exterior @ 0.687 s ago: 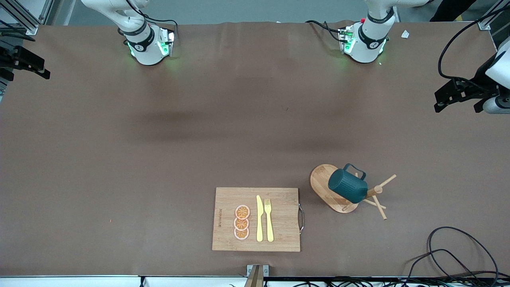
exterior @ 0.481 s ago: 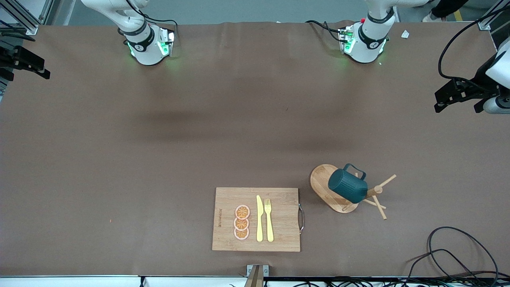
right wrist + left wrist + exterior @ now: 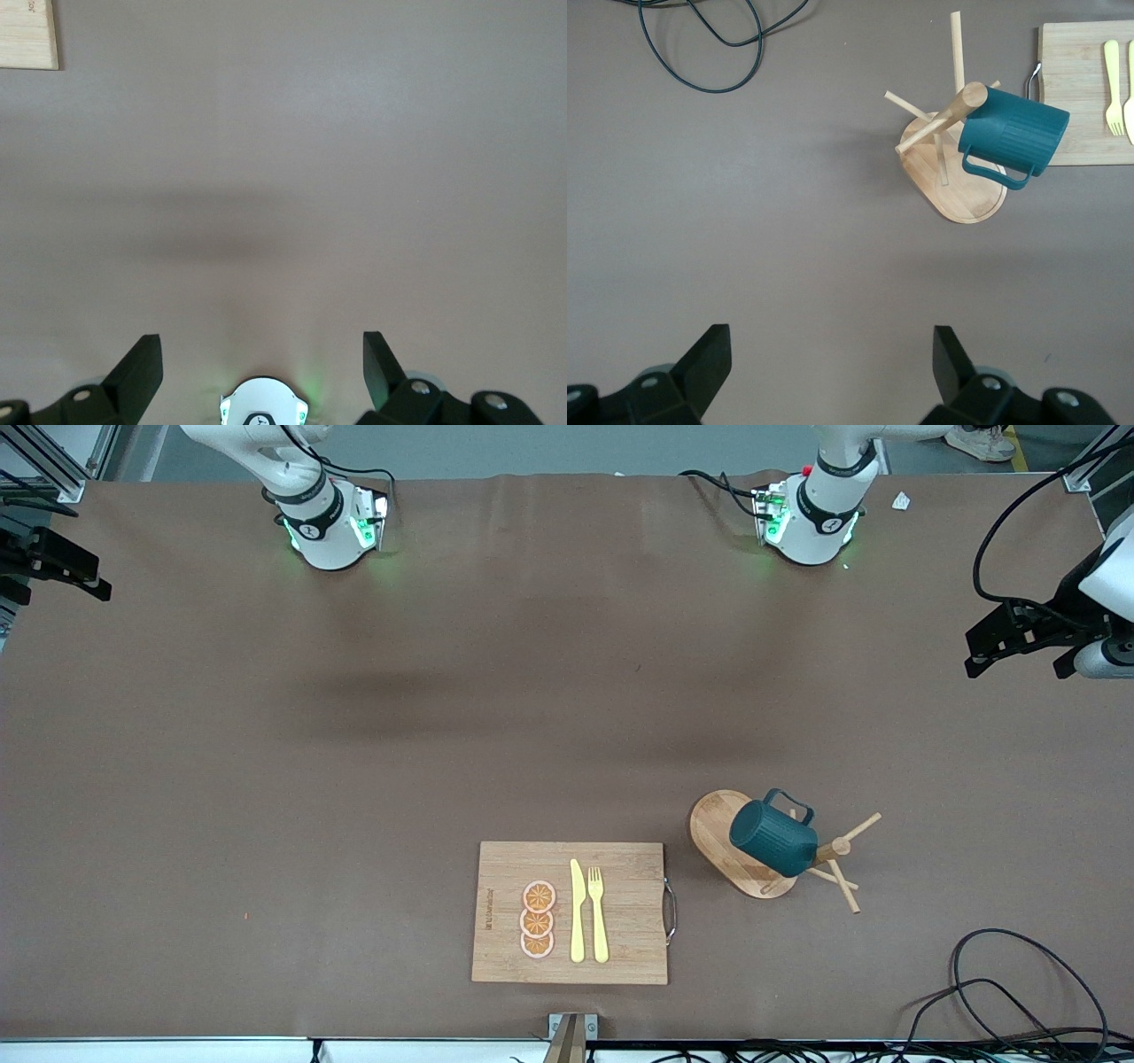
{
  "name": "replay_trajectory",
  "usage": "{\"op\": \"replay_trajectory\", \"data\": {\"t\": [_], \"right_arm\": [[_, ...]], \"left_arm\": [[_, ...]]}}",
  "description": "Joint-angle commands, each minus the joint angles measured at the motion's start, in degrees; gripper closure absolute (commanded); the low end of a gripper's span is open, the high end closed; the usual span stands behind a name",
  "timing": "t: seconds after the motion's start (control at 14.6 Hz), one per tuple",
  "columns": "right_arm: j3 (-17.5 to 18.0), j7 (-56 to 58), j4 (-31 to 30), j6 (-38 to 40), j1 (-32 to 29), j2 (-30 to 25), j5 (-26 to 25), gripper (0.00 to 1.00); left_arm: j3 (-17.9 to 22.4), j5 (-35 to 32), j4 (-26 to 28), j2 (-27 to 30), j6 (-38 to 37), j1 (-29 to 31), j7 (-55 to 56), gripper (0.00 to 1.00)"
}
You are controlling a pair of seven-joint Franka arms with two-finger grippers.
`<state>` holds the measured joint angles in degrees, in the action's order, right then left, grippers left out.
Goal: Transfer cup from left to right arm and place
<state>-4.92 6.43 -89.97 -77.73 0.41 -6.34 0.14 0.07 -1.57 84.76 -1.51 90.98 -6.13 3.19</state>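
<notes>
Both arms run out of the front view's top edge, and each end effector shows only as fingertips in its own wrist view: the right end effector [image 3: 262, 367], fingers apart and empty, hangs over bare brown table [image 3: 266, 779], as does the left end effector [image 3: 833, 363], also spread and empty. Well apart from both, the small dark teal-green ribbed cup [image 3: 772, 839] with a loop handle hangs tilted on a peg of the wooden mug tree [image 3: 833, 850], toward the left arm's end, beside the wooden cutting board [image 3: 620, 859].
</notes>
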Motion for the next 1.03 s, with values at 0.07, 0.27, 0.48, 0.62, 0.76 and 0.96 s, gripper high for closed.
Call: {"op": "replay_trajectory", "data": {"t": [0.07,0.27,0.48,0.62,0.76,0.96], "right_arm": [[0.0,0.0,-1.4,-0.1,0.1,-1.4,-0.5,0.0],[0.0,0.1,-1.4,-0.2,0.1,-1.4,-0.5,0.0],[0.0,0.1,-1.4,-0.1,0.0,-1.4,-0.5,0.0],[0.0,0.1,-1.4,-0.1,0.1,-1.4,-0.5,0.0],[0.0,0.2,-1.4,-0.1,0.1,-1.4,-0.5,0.0],[0.0,0.1,-1.4,-0.1,0.1,-1.4,-0.5,0.0]], "left_arm": [[-0.3,0.3,-0.2,-1.0,0.3,-0.1,0.1,0.0],[-0.3,1.6,0.0,-2.4,0.2,0.6,0.2,0.0],[-0.2,2.1,-0.1,-3.2,0.4,0.3,9.0,0.0],[-0.2,2.0,-0.2,-4.7,0.5,0.2,16.7,0.0],[-0.2,2.1,-0.3,-6.5,1.2,-0.2,25.3,0.0],[-0.3,5.1,-2.0,-10.5,2.1,-0.3,40.5,0.0]]}}
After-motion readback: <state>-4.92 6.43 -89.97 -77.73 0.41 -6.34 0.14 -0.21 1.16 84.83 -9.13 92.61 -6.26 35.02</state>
